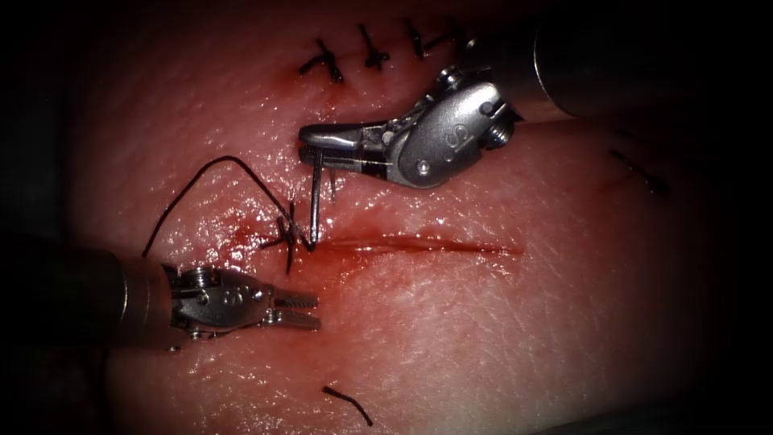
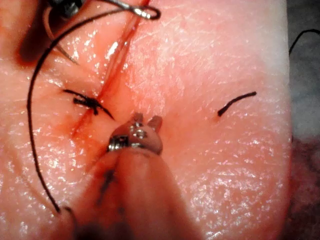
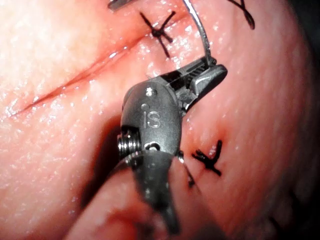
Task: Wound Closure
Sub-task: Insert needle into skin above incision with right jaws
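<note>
Right tool point(image 1: 310, 149), wrist bent, grips the needle point(image 1: 316, 201) over the cut point(image 1: 419, 244); left tool point(image 1: 302, 311) level, fingers apart, empty.

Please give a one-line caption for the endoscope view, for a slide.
Right tool holds the needle near its end, thread end at the cut beside a knot; left tool open, empty.

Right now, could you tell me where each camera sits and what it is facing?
Endoscope: above and in front of the cut; left tool open, holding nothing; right tool shut on the needle.
Left wrist: looks along its shaft at its own jaws.
Right wrist: looks along its shaft at jaws gripping the needle.
Shared: the knotted stitch on the cut.
</note>
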